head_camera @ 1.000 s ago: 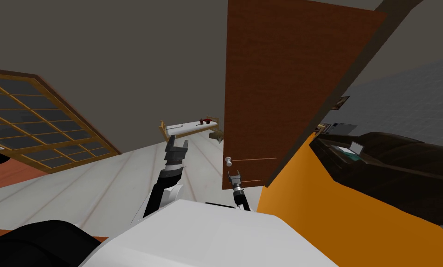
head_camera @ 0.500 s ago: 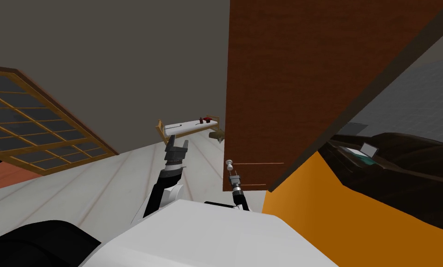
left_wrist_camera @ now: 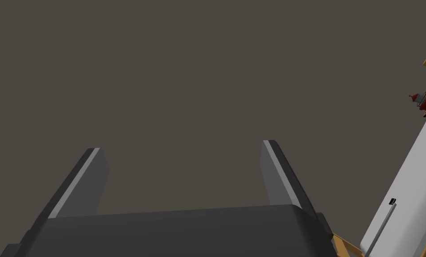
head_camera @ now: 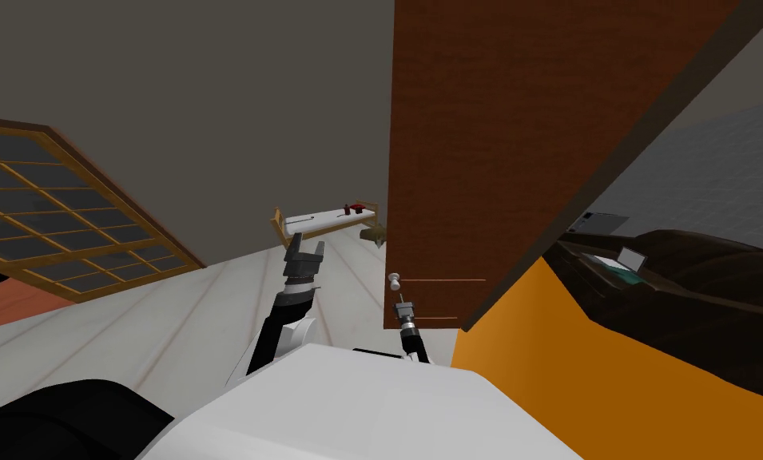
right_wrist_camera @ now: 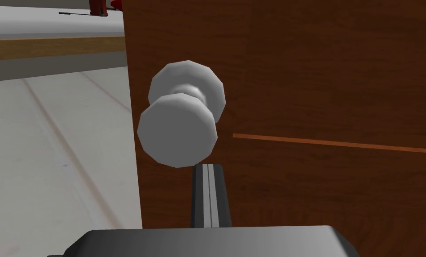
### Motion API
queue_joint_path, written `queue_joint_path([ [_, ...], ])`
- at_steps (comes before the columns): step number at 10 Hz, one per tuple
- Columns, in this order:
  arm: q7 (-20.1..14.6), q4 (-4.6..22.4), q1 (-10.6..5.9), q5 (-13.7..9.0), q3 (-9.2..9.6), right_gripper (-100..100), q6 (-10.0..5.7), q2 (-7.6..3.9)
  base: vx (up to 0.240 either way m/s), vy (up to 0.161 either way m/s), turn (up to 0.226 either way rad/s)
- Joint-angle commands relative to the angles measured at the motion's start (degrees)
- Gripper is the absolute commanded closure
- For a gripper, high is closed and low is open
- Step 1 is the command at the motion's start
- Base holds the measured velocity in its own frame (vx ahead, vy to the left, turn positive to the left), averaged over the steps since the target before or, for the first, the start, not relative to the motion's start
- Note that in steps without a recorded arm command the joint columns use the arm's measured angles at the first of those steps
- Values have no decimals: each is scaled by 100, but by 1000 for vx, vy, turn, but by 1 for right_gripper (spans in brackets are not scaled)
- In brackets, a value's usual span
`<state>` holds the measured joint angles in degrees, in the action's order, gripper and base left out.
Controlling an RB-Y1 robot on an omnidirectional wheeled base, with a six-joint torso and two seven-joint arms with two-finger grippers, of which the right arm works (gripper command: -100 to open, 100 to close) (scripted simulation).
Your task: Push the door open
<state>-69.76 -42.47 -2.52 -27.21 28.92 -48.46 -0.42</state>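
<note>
A brown wooden door [head_camera: 483,144] stands ahead of me to the right, partly swung, with a white round knob [head_camera: 393,279] near its free edge. In the right wrist view the knob [right_wrist_camera: 180,120] sits just beyond my right gripper [right_wrist_camera: 209,172], whose two fingers are pressed together with nothing between them, their tips just below the knob and close to the door face [right_wrist_camera: 319,80]. In the head view that gripper [head_camera: 403,306] points up at the door's lower edge. My left gripper [head_camera: 304,254] is held up to the left, away from the door, and its fingers [left_wrist_camera: 276,172] stand open and empty.
An orange wall [head_camera: 611,383] runs along my right, with a dark sofa [head_camera: 691,279] beyond the doorway. A wooden bed [head_camera: 323,220] with small red items stands at the far wall. A wood-framed window [head_camera: 60,224] lies to the left. Pale floor [head_camera: 172,319] stretches ahead.
My right gripper's fingers have closed from wide open to shut. I have moved a little closer to the door, which now hides more of the room beyond it. The left arm has not moved.
</note>
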Motion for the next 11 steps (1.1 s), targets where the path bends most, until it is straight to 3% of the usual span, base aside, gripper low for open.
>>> queue_joint_path([
  [1, 25, -43, 4, -39, -32, -100, 41, -170, -119, 18, -64],
  [3, 53, -91, 8, -81, -66, -100, 86, -88, -208, 52, -93],
  [6, 79, -134, 12, -120, -98, -100, 128, 253, -163, 20, -36],
  [9, 28, -130, 6, -128, -112, -100, 88, -89, 88, 18, 22],
  [11, 9, -111, -3, -134, -125, -100, 53, -146, 246, 56, 24],
])
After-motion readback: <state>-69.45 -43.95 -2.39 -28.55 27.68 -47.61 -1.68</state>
